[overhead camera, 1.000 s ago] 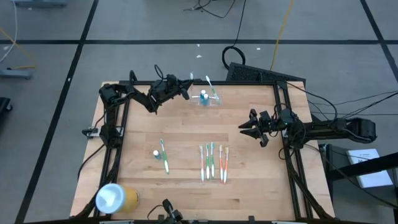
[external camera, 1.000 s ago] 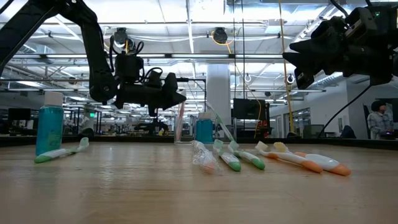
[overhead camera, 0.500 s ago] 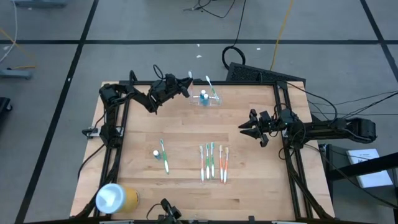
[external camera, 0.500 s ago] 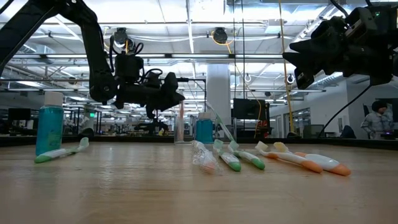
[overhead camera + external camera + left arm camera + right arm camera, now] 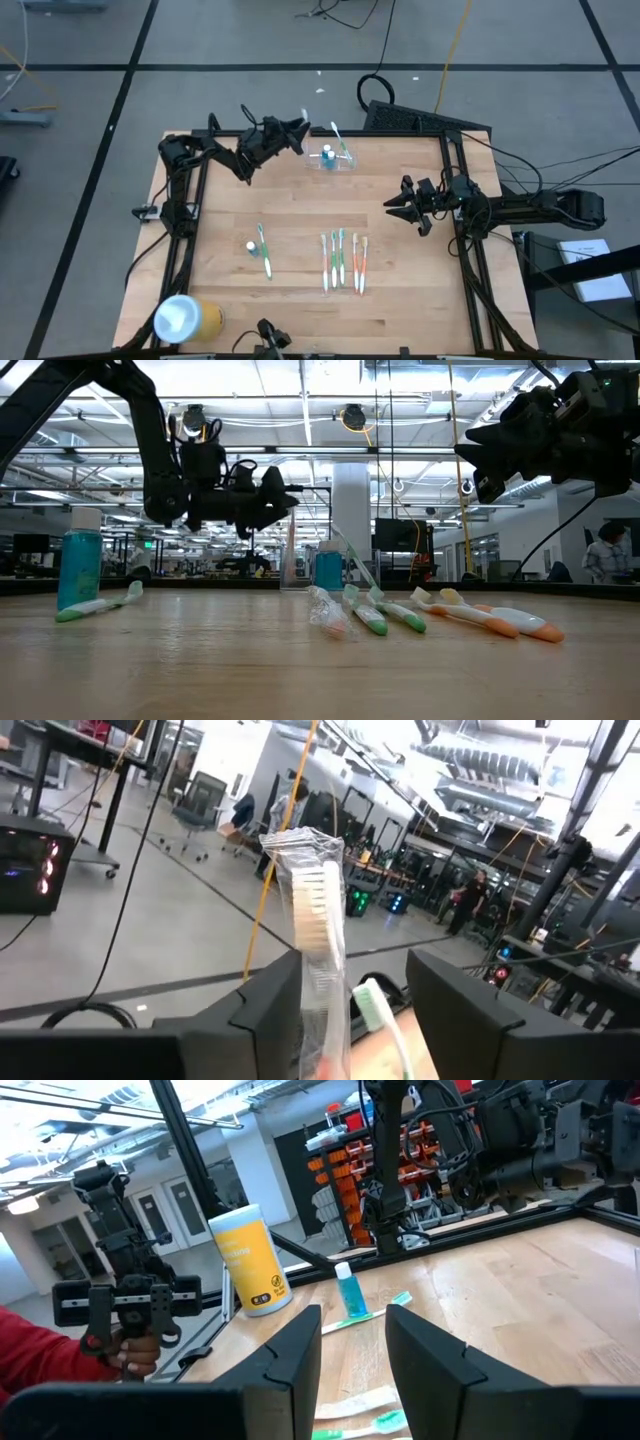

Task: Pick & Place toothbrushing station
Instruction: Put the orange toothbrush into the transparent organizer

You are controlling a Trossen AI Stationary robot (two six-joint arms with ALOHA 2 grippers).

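High view
- Left end effector [image 5: 298, 131]: raised near the far edge of the worktop [image 5: 400, 240], open around a wrapped toothbrush [image 5: 304, 117], just beside the toothbrushing station [image 5: 333, 160].
- Toothbrushing station: clear holder at the far middle of the worktop, already carrying a green toothbrush [image 5: 338, 137] and two small blue bottles [image 5: 327, 153].
- Right end effector [image 5: 392, 209]: waits at the right side, well apart from the holder; fingers narrowly parted, holding nothing.
- Step in hand: by my judgement, releasing one brush in the holder.
- Others around: a row of toothbrushes [image 5: 343, 260] in the near middle, a third bottle with a green brush [image 5: 264, 250] to their left, a yellow cylinder [image 5: 185, 319] at the near left corner.

Low view
- Left end effector [image 5: 285, 497]: hangs above the holder's upright walls [image 5: 300, 570]; the brush itself is hard to make out here.
- Foreground: a teal bottle [image 5: 79, 568] and loose brushes [image 5: 480, 615] lie on the worktop, none of them between the end effector and the holder.

Left wrist view
- Wrapped toothbrush [image 5: 318, 935]: upright between the fingers [image 5: 265, 1010], bristles up, wrapper on.
- Next move: likely calls for backing the open fingers away from the brush while keeping clear of the green toothbrush [image 5: 378, 1012] just beside it, which is the main obstruction.

Right wrist view
- Right end effector [image 5: 352, 1342]: slim gap, empty; looks across to the yellow cylinder [image 5: 248, 1260] and a bottle [image 5: 349, 1292].
- Beyond the worktop: a person's hand [image 5: 130, 1350] grips a black device.
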